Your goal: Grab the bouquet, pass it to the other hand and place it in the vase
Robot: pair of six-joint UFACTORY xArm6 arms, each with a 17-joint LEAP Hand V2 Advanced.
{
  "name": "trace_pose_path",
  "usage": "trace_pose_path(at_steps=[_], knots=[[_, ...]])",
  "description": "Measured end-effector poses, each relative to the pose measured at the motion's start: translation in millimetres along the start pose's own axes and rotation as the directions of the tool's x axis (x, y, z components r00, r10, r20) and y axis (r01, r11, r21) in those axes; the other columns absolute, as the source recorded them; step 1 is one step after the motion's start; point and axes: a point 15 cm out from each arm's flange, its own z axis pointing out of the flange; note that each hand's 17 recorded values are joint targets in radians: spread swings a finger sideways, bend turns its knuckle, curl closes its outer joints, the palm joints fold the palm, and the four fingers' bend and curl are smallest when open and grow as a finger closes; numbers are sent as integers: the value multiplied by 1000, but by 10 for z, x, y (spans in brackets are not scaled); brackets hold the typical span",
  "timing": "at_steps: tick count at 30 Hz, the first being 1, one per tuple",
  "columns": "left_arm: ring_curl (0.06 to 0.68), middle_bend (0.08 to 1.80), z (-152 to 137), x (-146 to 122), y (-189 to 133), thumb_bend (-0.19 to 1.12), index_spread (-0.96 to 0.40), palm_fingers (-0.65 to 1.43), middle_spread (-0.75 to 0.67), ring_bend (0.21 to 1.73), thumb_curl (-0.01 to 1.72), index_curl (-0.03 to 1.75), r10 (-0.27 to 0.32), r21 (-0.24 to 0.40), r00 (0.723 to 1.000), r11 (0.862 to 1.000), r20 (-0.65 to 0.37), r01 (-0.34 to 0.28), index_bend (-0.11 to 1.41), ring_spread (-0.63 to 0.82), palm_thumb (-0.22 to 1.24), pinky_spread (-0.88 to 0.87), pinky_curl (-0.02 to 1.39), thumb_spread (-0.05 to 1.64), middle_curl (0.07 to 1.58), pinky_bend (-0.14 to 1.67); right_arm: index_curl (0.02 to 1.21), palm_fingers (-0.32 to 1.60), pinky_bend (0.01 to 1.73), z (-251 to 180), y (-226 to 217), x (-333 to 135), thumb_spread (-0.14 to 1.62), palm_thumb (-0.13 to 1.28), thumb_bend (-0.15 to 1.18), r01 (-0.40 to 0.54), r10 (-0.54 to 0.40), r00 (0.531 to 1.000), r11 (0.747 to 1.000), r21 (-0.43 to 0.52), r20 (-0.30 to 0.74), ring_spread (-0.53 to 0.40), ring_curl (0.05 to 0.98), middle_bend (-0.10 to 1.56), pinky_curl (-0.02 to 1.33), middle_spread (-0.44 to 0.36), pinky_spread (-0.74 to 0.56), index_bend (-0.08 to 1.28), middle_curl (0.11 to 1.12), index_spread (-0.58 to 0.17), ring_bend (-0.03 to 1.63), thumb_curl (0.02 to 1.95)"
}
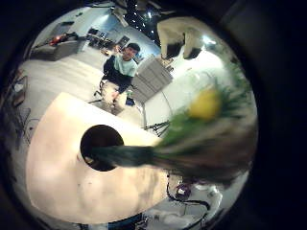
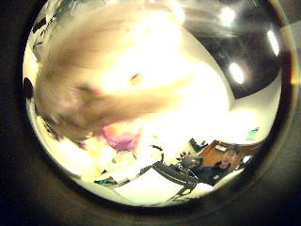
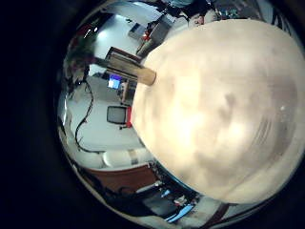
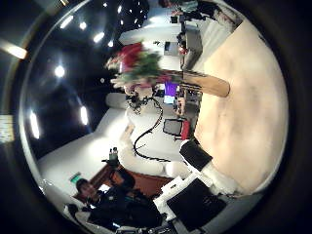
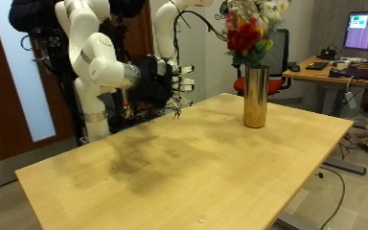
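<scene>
The right hand (image 5: 167,86) hangs just off the far edge of the table (image 5: 172,163), fingers loosely extended and holding nothing. It is well apart from the vase (image 5: 254,96). The gold vase stands upright on the table near its far corner. The bouquet (image 5: 244,34) of red and pale flowers stands in the vase, stems down in its mouth. The left hand is not identifiable in the outside view and its finger state cannot be determined. Its palm views show the flowers (image 1: 206,105) at close range.
</scene>
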Motion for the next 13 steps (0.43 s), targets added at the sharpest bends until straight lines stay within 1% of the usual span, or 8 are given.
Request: trace_pose_path(at_steps=[5, 9, 13], knots=[[209, 142, -140, 47, 66, -41, 217, -220, 594, 485, 353, 272, 4, 12, 1000, 1000, 9, -4, 87, 620, 298, 617, 328, 780, 289, 310, 270, -17, 434, -2, 4, -10, 967, 727, -26, 6, -6, 1000, 1000, -1, -1, 219, 262, 173, 316, 138, 400, 165, 255, -352, 293, 432], [198, 149, -371, 97, 242, -39, 197, -192, 591, 442, 341, 189, 4, 27, 1000, 1000, 20, -4, 102, 629, 295, 606, 315, 772, 225, 281, 273, -16, 432, 1, -6, -19, 967, 728, -27, 14, -14, 1000, 1000, -6, 0, 219, 263, 172, 317, 138, 403, 168, 255, -351, 294, 430], [195, 153, -369, 15, 509, -39, 186, -178, 589, 424, 335, 155, -34, 7, 999, 999, 30, 34, 108, 631, 287, 605, 311, 771, 200, 267, 275, -14, 430, -3, -5, -33, 967, 725, -27, 21, -21, 1000, 1000, -7, -3, 219, 263, 173, 317, 138, 403, 170, 257, -351, 292, 431]])
